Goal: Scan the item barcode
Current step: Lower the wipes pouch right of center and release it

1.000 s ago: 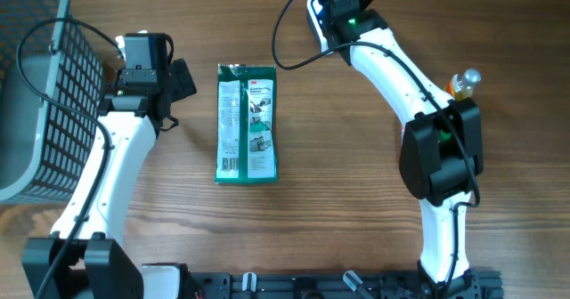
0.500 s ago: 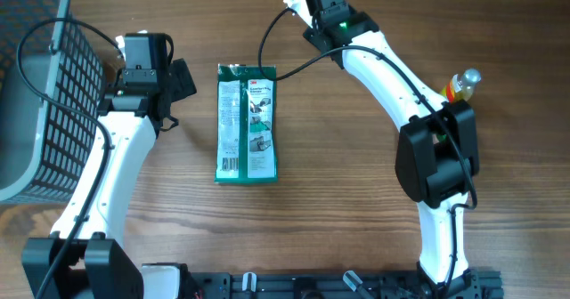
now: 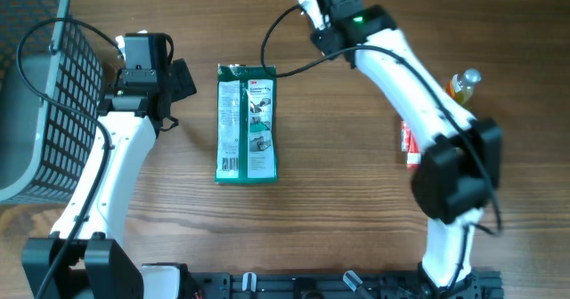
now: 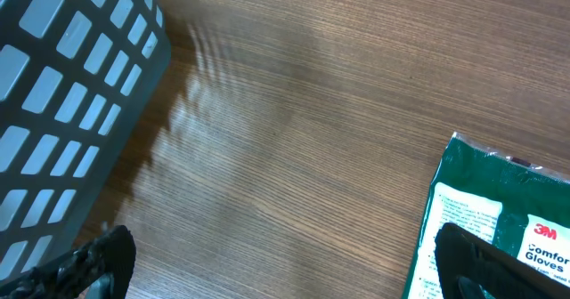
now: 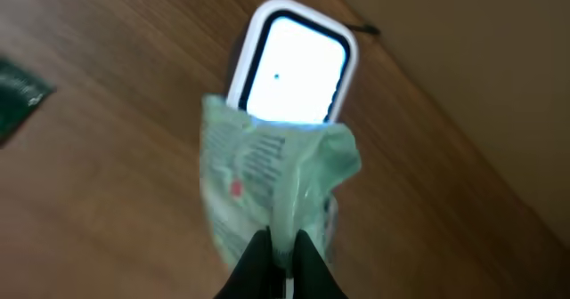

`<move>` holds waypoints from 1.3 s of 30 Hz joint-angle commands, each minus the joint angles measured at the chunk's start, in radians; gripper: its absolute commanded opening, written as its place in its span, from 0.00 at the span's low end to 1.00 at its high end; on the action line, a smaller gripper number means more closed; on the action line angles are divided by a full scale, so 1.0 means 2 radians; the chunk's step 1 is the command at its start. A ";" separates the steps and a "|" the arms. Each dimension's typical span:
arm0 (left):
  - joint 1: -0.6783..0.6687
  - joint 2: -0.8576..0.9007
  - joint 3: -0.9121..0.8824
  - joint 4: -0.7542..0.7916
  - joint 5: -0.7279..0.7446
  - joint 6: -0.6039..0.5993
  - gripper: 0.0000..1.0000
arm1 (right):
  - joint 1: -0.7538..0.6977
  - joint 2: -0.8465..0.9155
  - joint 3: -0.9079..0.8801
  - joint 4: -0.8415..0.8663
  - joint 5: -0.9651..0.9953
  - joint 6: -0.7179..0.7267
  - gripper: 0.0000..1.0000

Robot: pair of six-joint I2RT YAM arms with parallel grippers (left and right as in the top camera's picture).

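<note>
- Left gripper is hanging to the left of the green glove pack, its jaws standing wide apart and carrying nothing; the grey basket is sitting further left again.
- I am treating the glove pack as my marker: it is lying flat, label up, mid-table.
- Right gripper is hovering beyond the glove pack's top right corner, jaws pinched together on a fold of the pale green packet.
- I am moving that packet through the air near the scanner, whose window is glowing white. I cannot see a barcode from here.
- Well to the right of the glove pack, a small bottle and a red pack are waiting beside the right arm.
- What is worrying me: the packet is crumpling in the pinch, so the code may be creasing or facing away from the window and not reading.
- Thin film gripped by one fold may also be slipping out if I am swinging it quickly.
- Right arm's cable is looping close to the glove pack's top corner and could be snagging it.
- Table is showing brown wood grain, matt and level; beyond its far edge I am seeing only a blurred tan surface.
</note>
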 commanded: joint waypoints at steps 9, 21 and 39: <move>0.002 -0.001 0.005 0.002 -0.005 0.004 1.00 | -0.041 -0.084 -0.011 -0.287 -0.240 0.025 0.04; 0.002 -0.001 0.005 0.002 -0.005 0.004 1.00 | -0.050 -0.084 -0.207 -0.172 -0.140 0.044 0.05; 0.002 -0.001 0.005 0.002 -0.005 0.004 1.00 | -0.049 -0.084 -0.262 0.016 -0.192 0.282 0.47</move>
